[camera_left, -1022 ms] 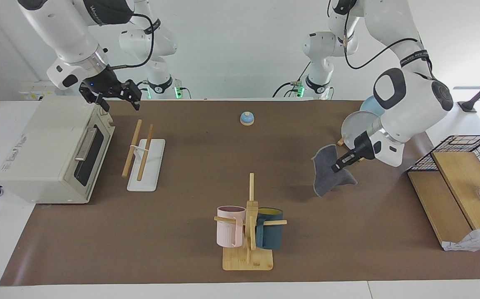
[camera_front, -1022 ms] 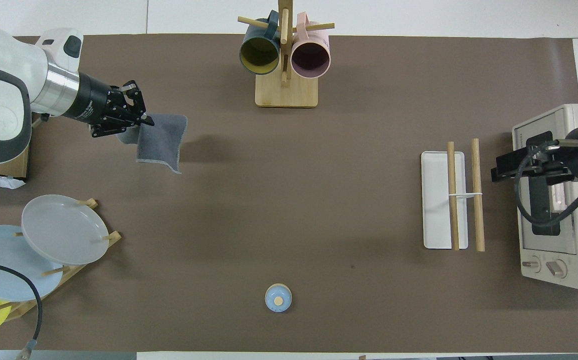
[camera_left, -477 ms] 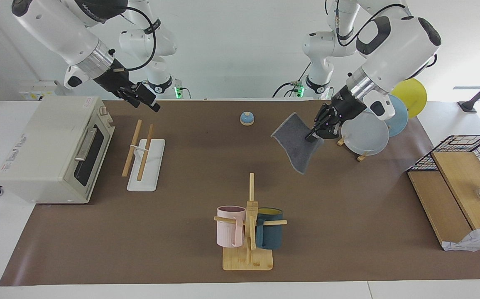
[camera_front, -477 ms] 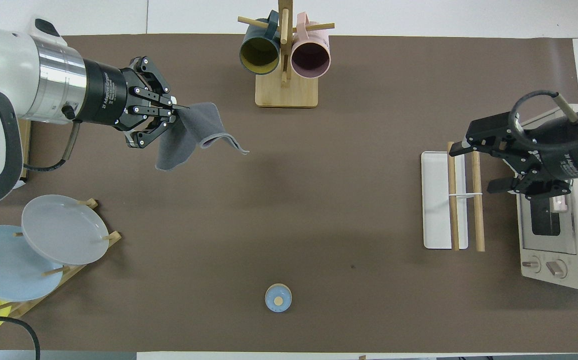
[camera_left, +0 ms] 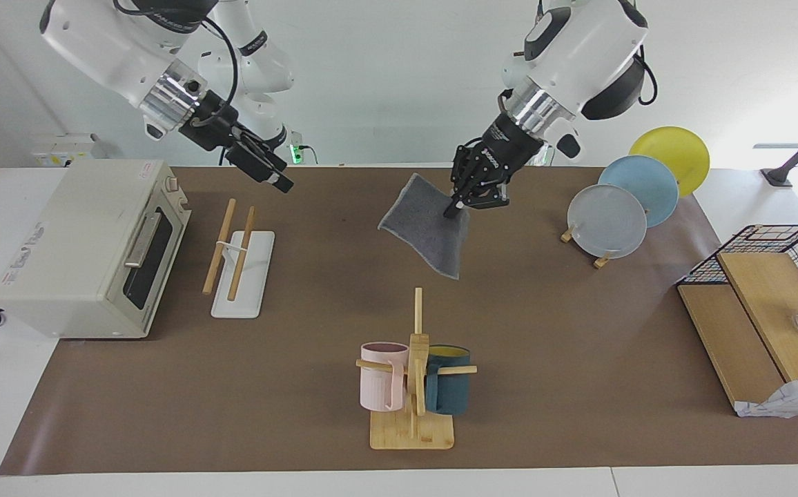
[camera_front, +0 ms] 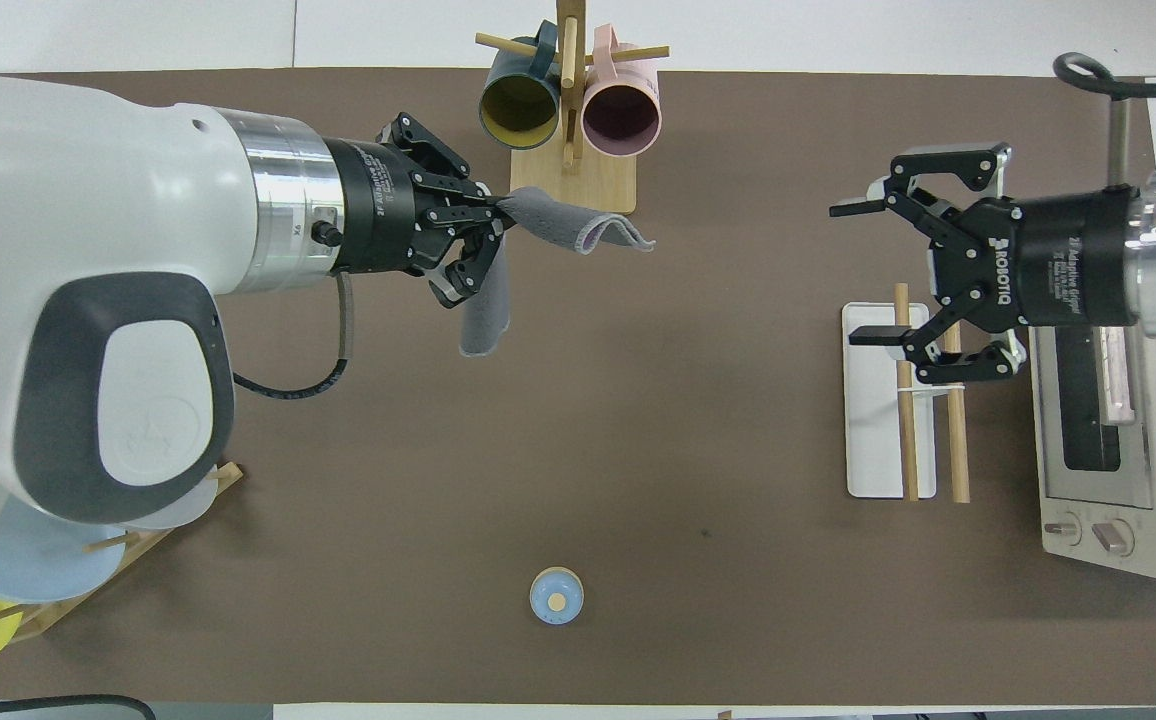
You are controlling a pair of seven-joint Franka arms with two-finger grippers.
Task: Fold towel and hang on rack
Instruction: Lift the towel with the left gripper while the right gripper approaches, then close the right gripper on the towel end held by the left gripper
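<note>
Your left gripper pinches one corner of the towel, which hangs in the air well apart from the rack. Your right gripper waits wide open over the rack. Hold the towel steady and bring a loose corner to it.

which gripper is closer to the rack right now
Right. The right gripper, fingers open, is up in the air by the rack, over its end farthest from the robots. The left gripper holds the towel in the air over mid-table.

White glossy arms, black claws, cables
</note>
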